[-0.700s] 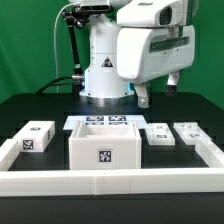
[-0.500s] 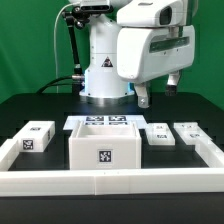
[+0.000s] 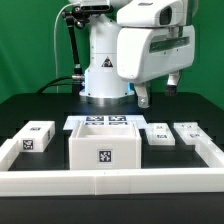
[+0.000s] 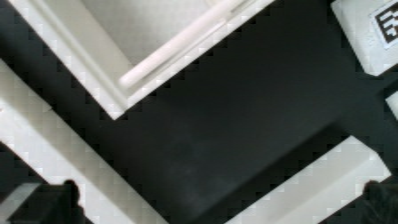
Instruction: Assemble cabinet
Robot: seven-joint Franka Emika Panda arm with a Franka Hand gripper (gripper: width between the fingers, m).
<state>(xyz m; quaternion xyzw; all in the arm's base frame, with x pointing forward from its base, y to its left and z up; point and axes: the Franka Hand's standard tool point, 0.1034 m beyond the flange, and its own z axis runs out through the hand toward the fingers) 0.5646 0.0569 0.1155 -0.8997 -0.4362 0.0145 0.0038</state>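
Observation:
The cabinet (image 3: 103,146), a white box with a square tag on its front face, stands at the middle of the black table. Three small white tagged blocks lie beside it: one (image 3: 37,135) on the exterior view's left and two (image 3: 158,133) (image 3: 188,131) on its right. My gripper (image 3: 156,92) hangs high to the right of the cabinet, apart from every part. In the wrist view the gripper (image 4: 214,214) is open: its dark fingertips (image 4: 47,205) sit far apart at the picture's corners, with black table and white rails between them. A white angled corner (image 4: 139,70) and the edge of a tagged piece (image 4: 370,20) show below.
A long low white frame rail (image 3: 110,182) runs along the front and up both sides of the parts. The marker board (image 3: 103,122) lies flat just behind the cabinet. The robot's base (image 3: 103,75) stands at the back.

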